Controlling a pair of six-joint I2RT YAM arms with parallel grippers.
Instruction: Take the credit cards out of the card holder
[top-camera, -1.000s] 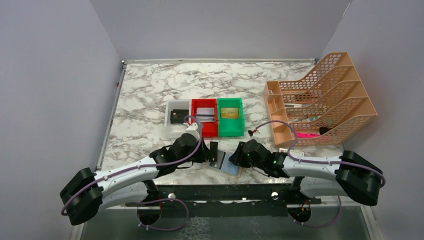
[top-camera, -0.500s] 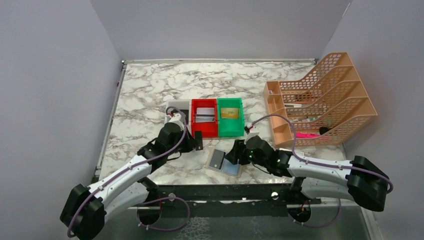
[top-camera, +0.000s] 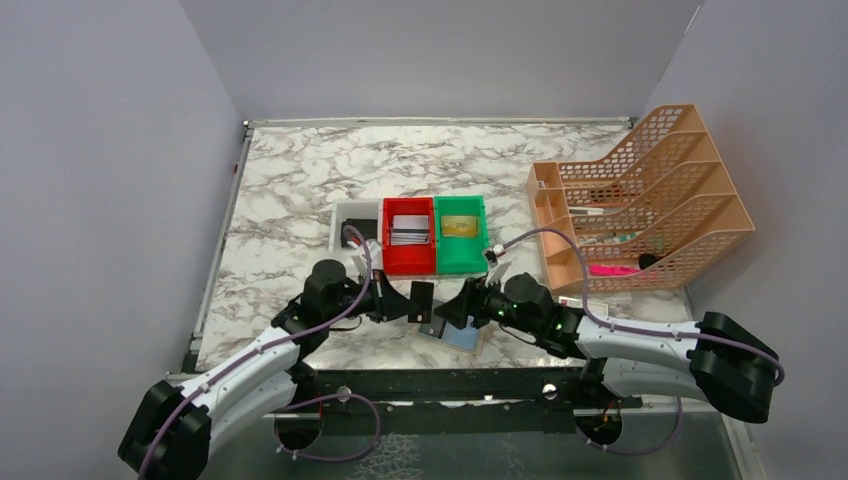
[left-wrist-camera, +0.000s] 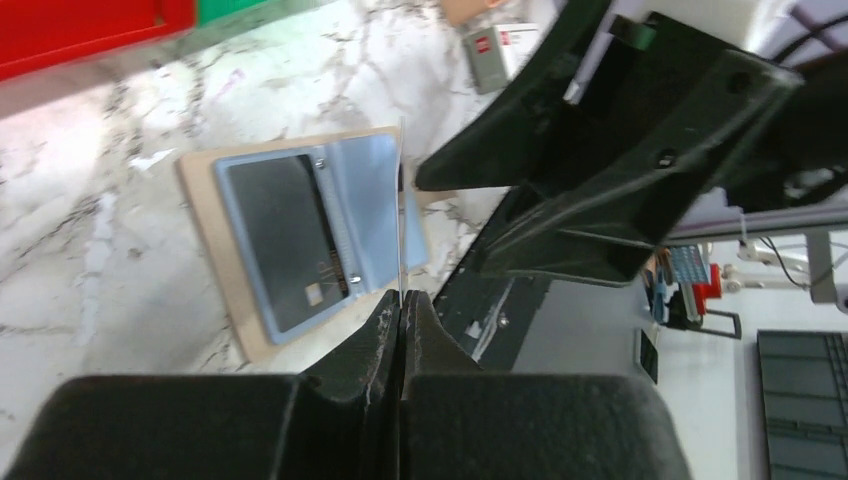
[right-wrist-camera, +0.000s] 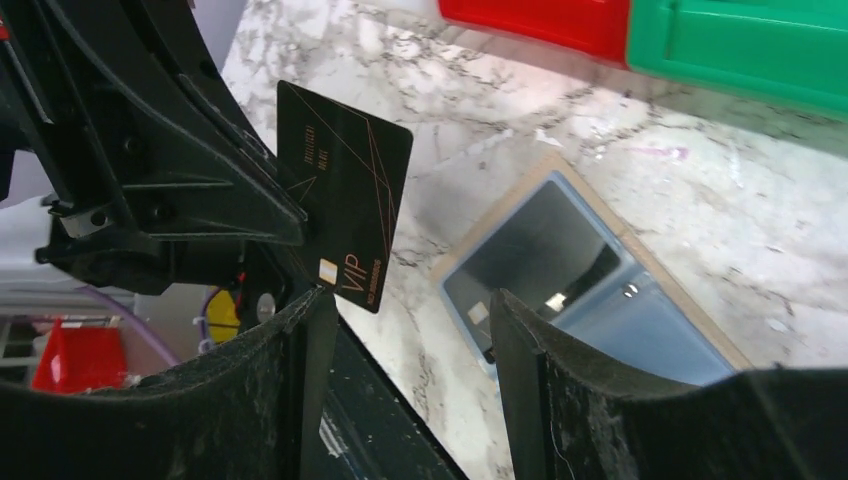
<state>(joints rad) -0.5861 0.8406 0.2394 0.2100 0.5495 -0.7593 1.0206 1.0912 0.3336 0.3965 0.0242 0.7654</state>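
The left gripper (left-wrist-camera: 401, 300) pinches a thin plastic card (left-wrist-camera: 401, 200) seen edge-on. Behind it lies the open tan folding card holder (left-wrist-camera: 362, 195) – a dark grey card (left-wrist-camera: 275, 235) sits in its bluish sleeve.

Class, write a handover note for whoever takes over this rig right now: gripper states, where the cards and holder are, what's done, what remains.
Left gripper: shut on a black card, held clear of the holder.
Right gripper: jaws open, empty, over the card holder, which lies open on the table.
Done: black card is out.
Left: a dark card sits in the holder's sleeve; pull it out and set both cards down.
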